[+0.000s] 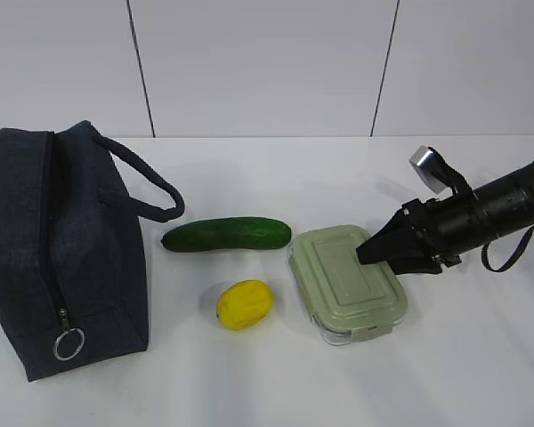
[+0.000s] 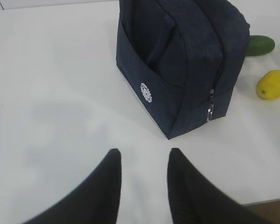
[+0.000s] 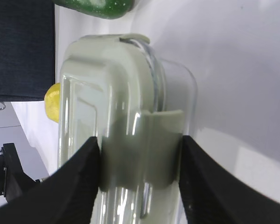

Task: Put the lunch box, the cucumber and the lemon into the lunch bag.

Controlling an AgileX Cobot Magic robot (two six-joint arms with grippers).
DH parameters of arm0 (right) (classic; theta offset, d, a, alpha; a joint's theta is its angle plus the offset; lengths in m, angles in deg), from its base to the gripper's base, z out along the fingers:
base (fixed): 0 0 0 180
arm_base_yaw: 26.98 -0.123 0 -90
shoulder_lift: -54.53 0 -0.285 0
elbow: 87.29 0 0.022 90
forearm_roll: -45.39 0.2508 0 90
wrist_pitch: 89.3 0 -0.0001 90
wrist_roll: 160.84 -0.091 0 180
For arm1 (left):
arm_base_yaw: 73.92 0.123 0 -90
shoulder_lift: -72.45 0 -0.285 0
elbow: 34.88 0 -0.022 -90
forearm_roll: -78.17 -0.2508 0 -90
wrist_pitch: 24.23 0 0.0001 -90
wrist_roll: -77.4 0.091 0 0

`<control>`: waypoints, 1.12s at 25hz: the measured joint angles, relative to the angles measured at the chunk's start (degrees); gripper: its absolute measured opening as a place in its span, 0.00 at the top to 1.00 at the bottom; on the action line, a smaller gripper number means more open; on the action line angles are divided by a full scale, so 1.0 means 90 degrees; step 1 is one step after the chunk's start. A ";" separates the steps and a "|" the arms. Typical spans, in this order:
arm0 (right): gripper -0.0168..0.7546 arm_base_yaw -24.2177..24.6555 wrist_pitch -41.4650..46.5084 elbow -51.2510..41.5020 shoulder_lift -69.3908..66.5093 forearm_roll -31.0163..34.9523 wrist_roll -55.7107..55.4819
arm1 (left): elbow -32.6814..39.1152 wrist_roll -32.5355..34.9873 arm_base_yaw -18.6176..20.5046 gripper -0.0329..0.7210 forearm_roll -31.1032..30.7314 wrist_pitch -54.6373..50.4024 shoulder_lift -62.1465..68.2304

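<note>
I have the lunch box [image 1: 347, 285] at the right gripper [image 1: 380, 249], whose fingers [image 3: 74, 186] straddle its right end across the lid clip [image 3: 142, 149], one on top of the lid, the other under the rim. The lemon [image 1: 244, 304] lies at nine o'clock from the box, the cucumber [image 1: 227, 235] at ten o'clock, neither touching it. Farther left, the lunch bag [image 1: 58, 249] stands unzipped, its ring pull [image 1: 68, 343] hanging low. My left gripper [image 2: 142, 179] hovers spread and empty above bare table [image 2: 51, 93], the bag at its twelve o'clock. The tabletop is white; grey wall panels [image 1: 258, 62] close the back.
</note>
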 joint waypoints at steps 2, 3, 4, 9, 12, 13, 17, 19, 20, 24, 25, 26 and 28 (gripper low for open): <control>0.47 0.0000 0.0015 0.0000 -0.0015 0.0015 0.0008 | 0.0000 0.0000 0.0000 0.63 0.0000 0.0000 0.0000; 0.47 0.0000 0.0015 0.0003 -0.0015 0.0029 0.0008 | 0.0000 0.0000 0.0000 0.64 0.0000 0.0000 0.0000; 0.47 0.0000 0.0015 0.0003 -0.0015 0.0029 0.0008 | 0.0000 0.0000 0.0000 0.63 0.0000 0.0000 0.0000; 0.47 0.0000 0.0004 0.0103 -0.0034 0.0094 -0.0030 | 0.0000 0.0000 0.0000 0.64 0.0000 0.0000 0.0000; 0.47 0.0000 0.0004 0.0157 -0.0023 0.0110 -0.0204 | 0.0000 0.0000 0.0000 0.64 0.0000 0.0000 0.0000; 0.47 0.0000 0.0004 0.0188 -0.0006 0.0110 -0.0301 | 0.0000 0.0000 0.0000 0.64 0.0000 0.0000 0.0000; 0.47 0.0000 -0.0009 0.0246 0.0235 -0.0030 -0.0824 | 0.0000 0.0000 0.0000 0.64 0.0000 0.0000 0.0000; 0.47 0.0000 -0.0009 0.0257 0.0440 -0.0121 -0.1033 | 0.0000 0.0000 0.0000 0.63 0.0000 0.0000 0.0000; 0.47 0.0000 -0.0009 0.0257 0.0535 -0.0150 -0.1146 | 0.0000 0.0000 0.0000 0.64 0.0000 0.0000 0.0000; 0.47 0.0000 0.0014 0.0257 0.1070 -0.0329 -0.1693 | 0.0000 0.0000 0.0000 0.63 0.0000 0.0000 0.0000; 0.47 0.0000 0.0041 0.0257 0.1220 -0.0398 -0.1831 | 0.0000 0.0000 0.0000 0.63 0.0000 0.0000 0.0000; 0.47 0.0000 0.0053 0.0257 0.1366 -0.0463 -0.1971 | 0.0000 0.0000 0.0000 0.63 0.0000 0.0000 0.0000; 0.47 0.0000 0.0079 0.0257 0.1623 -0.0542 -0.2164 | 0.0000 -0.0010 0.0000 0.63 0.0000 0.0010 0.0000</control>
